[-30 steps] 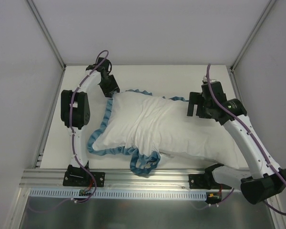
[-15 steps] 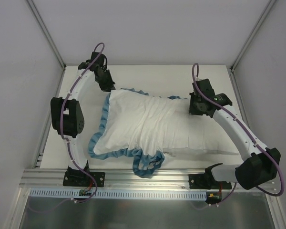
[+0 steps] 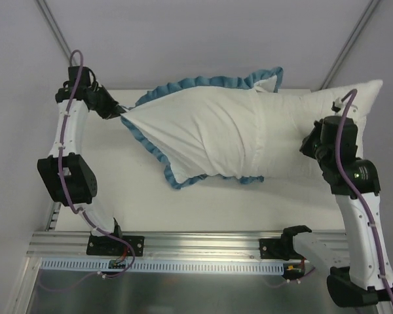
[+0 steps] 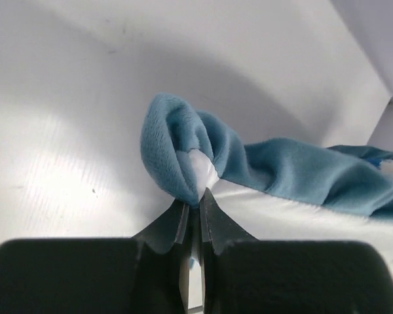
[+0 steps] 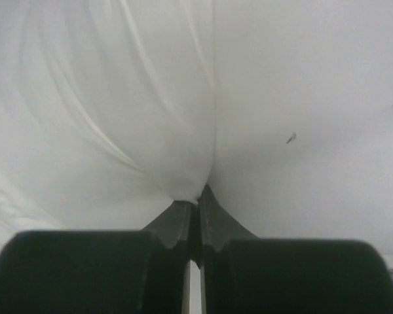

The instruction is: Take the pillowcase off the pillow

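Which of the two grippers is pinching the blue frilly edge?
The left gripper: its shut jaws pinch the teal ruffle of the pillowcase. The right gripper grips only plain white fabric of the pillow.

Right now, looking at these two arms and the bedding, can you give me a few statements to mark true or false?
1. The left fingers are shut on the teal ruffled corner of the white cloth pillowcase. True.
2. The plump plain white pillow lies flat on the white table. False: it is held up off the table, stretched between the two arms.
3. The right fingers are open and hold nothing. False: they are shut, pinching white fabric at the pillow's bare end.
4. One end of the pillow sticks out of the pillowcase on the right side. True.
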{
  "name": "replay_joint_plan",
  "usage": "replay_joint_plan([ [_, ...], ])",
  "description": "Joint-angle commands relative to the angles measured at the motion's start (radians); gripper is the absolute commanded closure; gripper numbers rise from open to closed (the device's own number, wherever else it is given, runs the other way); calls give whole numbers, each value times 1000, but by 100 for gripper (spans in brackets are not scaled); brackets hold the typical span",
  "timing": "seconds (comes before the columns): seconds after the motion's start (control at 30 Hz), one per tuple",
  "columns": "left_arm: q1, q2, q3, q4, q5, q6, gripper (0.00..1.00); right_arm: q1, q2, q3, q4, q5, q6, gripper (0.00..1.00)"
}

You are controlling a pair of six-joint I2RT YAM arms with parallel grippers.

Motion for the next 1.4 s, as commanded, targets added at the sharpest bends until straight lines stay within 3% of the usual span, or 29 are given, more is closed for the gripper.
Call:
replay_joint_plan([
  [0.0, 120, -114, -43, 46, -5, -26, 100, -27, -59, -213, -25, 40, 64, 99],
  [0.03, 136, -127, -47, 50, -6, -28, 100, -26, -72, -339, -13, -14, 81, 99],
  [0.17, 155, -139, -41, 50, -6, -22, 100, -29, -113, -484, 24, -49, 117, 99],
  [0.47, 230, -142, 51, 36, 5, -17, 100, -117, -96, -87, -78, 36, -7, 99],
  [0.63, 299, -102, 73, 32, 30, -15, 100, -147, -98, -82, -95, 26, -49, 99],
  [0.87, 243, 21, 61, 30, 67, 1, 100, -147, -12, -312, 24, -129, -6, 99],
  [0.97, 125, -33, 1, 30, -50, 52, 100, -144, -15, -332, 58, -169, -1, 99],
  [1.0, 91, -57, -5, 30, -92, 84, 96, -142, -14, -329, 63, -171, -4, 99],
  [1.03, 33, -67, -17, 29, -98, 96, 79, -142, -10, -312, 63, -171, -8, 99],
  [1.07, 7, -79, -27, 29, -98, 103, 57, -142, 5, -300, 58, -174, -12, 99],
  [1.1, -15, -116, -36, 29, -104, 116, 16, -141, 13, -285, 46, -174, -23, 99],
  [1.13, -67, -136, -60, 29, -136, 126, 7, -142, 19, -275, 44, -171, -27, 99],
  [1.2, -119, -215, -97, 18, -176, 167, 1, -142, 25, -263, 46, -163, -34, 99],
  [1.37, -332, -473, -408, 3, -264, 227, 1, -142, 22, -272, 55, -155, -34, 99],
])
